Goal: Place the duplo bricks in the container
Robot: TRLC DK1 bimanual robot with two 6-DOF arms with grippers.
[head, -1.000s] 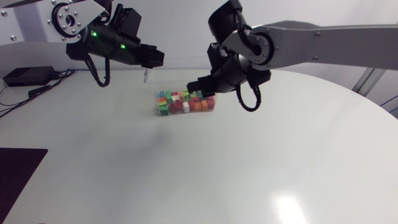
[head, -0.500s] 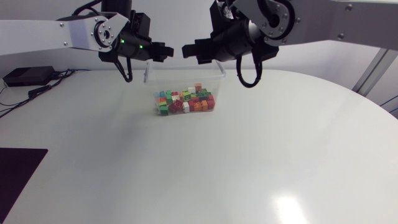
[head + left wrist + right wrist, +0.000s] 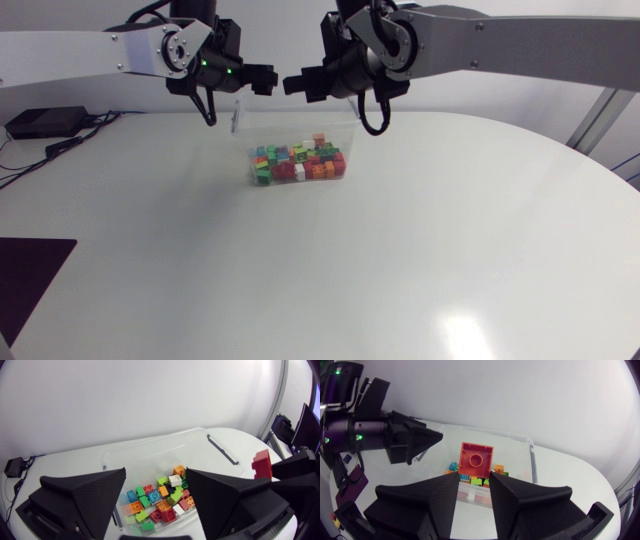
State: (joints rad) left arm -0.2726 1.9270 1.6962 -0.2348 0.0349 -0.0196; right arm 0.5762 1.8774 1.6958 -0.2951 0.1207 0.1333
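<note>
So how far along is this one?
Nearly done: a pile of bricks already lies in the container. The right gripper holds one red brick above it; the left gripper is open and empty. Left: drop that brick. No loose bricks show on the table.

Looks like a robotics lab — left arm & right arm over a white round table, black box w/ cables.

container partly hidden behind fingers, brick
</note>
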